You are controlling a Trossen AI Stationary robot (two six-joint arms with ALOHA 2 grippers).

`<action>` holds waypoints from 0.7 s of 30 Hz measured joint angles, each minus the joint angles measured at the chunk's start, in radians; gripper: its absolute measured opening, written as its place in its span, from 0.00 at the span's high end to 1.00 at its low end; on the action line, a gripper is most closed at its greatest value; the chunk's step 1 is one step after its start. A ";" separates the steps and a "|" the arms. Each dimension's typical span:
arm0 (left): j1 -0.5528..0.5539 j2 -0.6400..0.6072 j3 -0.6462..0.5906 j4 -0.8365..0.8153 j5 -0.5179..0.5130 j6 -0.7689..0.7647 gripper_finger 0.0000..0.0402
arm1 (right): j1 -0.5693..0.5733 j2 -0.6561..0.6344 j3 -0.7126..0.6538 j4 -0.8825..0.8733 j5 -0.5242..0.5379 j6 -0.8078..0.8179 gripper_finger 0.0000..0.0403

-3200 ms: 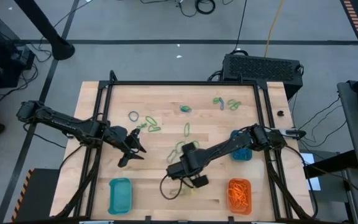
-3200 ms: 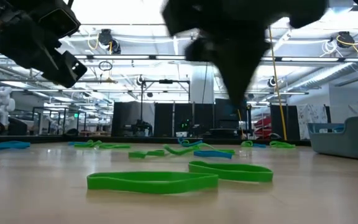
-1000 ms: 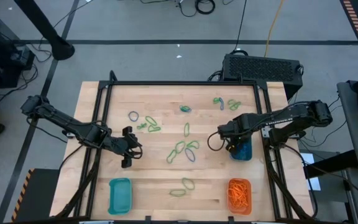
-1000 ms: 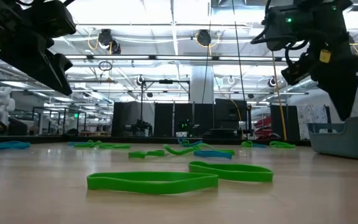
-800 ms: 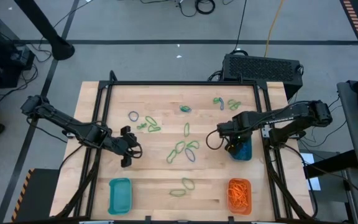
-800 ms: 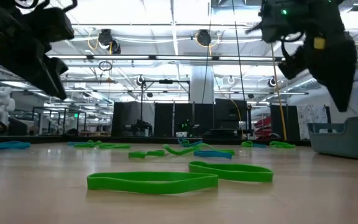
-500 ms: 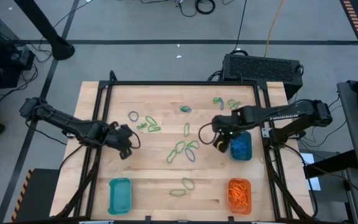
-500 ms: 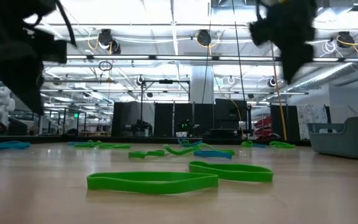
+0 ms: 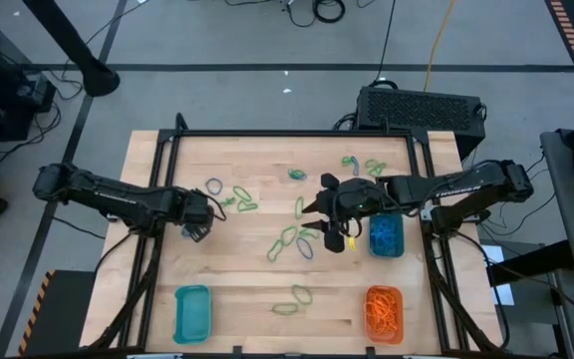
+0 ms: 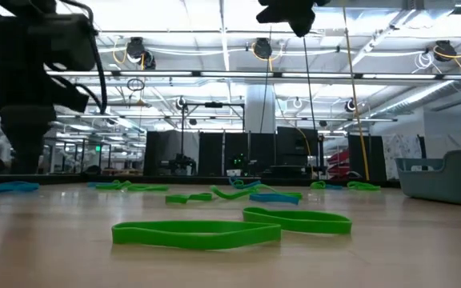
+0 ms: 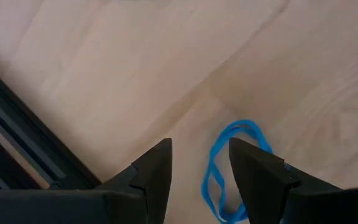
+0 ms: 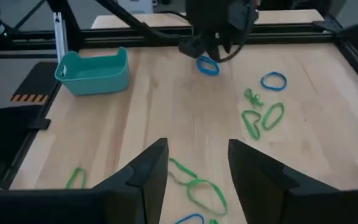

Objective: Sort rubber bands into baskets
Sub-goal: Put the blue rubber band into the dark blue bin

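My left gripper (image 9: 193,223) hangs open at the table's left, pointing down over a blue rubber band (image 11: 241,123) that lies flat on the wood; its right finger is above the band, its left finger off to the side. My right gripper (image 9: 315,199) is open, holds nothing, and sits high over the table's middle, slanting toward the left. Green and blue rubber bands (image 9: 287,239) lie loose across the middle and far part. One teal basket (image 9: 192,312) stands near left, another (image 9: 386,234) at the right, and an orange basket (image 9: 384,311) of orange bands near right.
A black frame (image 9: 292,134) runs around the table top, and its rail (image 11: 23,143) lies close to my left gripper. Two green bands (image 10: 214,232) lie near the front edge. Bare wood lies between the two near baskets.
My right gripper has left the spot above the right teal basket, risen and gone toward the table's middle, tipping from pointing down to a shallow slant. My left gripper has shifted toward the far edge and turned to point down.
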State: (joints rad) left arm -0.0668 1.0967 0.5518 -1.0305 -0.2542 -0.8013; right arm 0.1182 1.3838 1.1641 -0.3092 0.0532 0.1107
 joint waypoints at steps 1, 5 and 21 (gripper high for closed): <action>0.008 0.015 0.000 0.001 0.004 0.003 0.58 | 0.004 0.000 0.000 -0.002 0.000 -0.002 0.60; 0.022 0.067 0.000 0.006 0.035 0.024 0.58 | 0.027 0.030 0.000 0.005 0.004 0.001 0.60; 0.022 0.145 -0.053 0.067 0.094 0.049 0.58 | 0.065 0.170 -0.002 0.121 0.005 -0.049 0.60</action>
State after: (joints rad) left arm -0.0452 1.2419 0.4984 -0.9630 -0.1601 -0.7521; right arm 0.1833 1.5534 1.1622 -0.1885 0.0578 0.0620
